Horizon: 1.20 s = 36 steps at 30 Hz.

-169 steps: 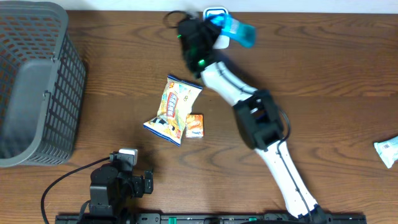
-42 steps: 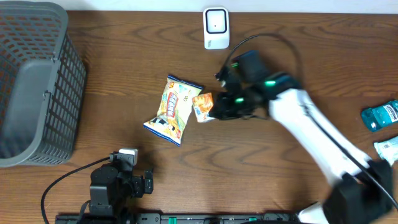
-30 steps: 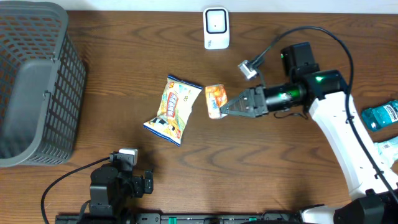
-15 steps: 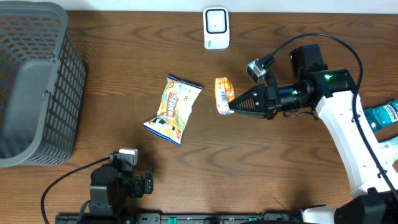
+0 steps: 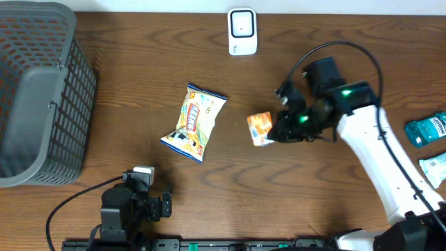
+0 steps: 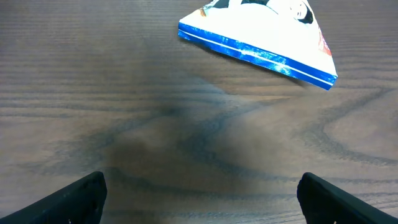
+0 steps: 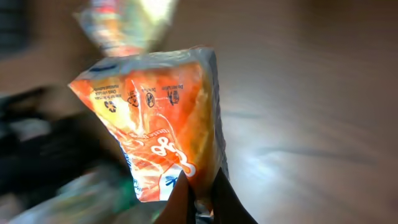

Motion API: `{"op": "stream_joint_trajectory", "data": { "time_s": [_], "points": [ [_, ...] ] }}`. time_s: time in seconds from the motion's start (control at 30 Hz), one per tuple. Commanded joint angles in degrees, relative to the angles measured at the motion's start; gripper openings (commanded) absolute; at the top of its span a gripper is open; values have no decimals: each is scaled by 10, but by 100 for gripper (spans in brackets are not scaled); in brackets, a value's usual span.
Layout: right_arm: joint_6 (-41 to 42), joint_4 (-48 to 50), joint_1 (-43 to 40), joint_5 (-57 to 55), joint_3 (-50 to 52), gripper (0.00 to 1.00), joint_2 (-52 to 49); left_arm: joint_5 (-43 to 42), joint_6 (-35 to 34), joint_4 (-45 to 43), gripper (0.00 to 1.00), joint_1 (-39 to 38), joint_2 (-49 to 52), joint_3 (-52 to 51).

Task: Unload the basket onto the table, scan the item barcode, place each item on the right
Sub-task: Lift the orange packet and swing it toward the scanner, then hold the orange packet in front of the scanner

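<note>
We pinch the orange packet (image 5: 259, 129) by one thin edge in our closed right hand (image 5: 274, 132), well apart from the scanner (image 5: 242, 31); it could slip.

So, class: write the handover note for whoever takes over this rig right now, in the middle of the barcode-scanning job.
Left gripper: jaws open, empty, low over the table, facing the chip bag.
Right gripper: jaws shut on the orange packet.
Scanner stands at the table's far edge. The packet is in mid-table, well short of it.
Done: packet picked up.
Left: present its barcode to the scanner. The chip bag lies untouched on the table.
</note>
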State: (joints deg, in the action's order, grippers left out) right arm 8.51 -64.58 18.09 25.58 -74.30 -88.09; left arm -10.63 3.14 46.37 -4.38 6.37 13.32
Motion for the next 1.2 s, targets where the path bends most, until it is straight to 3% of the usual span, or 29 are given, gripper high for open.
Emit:
{"op": "stream_joint_trajectory", "data": {
  "time_s": [0.0,0.2,0.33,0.53,0.97,1.17],
  "points": [
    [26,39,18,-192,13,1,3,-5,0,14,98,2,-2,0],
    [40,198,19,-258,24,1,-3,-5,0,14,98,2,-2,0],
    [-33,312,25,-295,24,1,-34,-5,0,14,98,2,-2,0],
    [-116,427,45,-445,-9,1,-115,-5,0,14,98,2,-2,0],
    [-340,463,81,-687,-384,1,-436,-5,0,14,98,2,-2,0],
    [-460,492,98,-772,-506,1,-565,-5,0,14,98,2,-2,0]
  ]
}}
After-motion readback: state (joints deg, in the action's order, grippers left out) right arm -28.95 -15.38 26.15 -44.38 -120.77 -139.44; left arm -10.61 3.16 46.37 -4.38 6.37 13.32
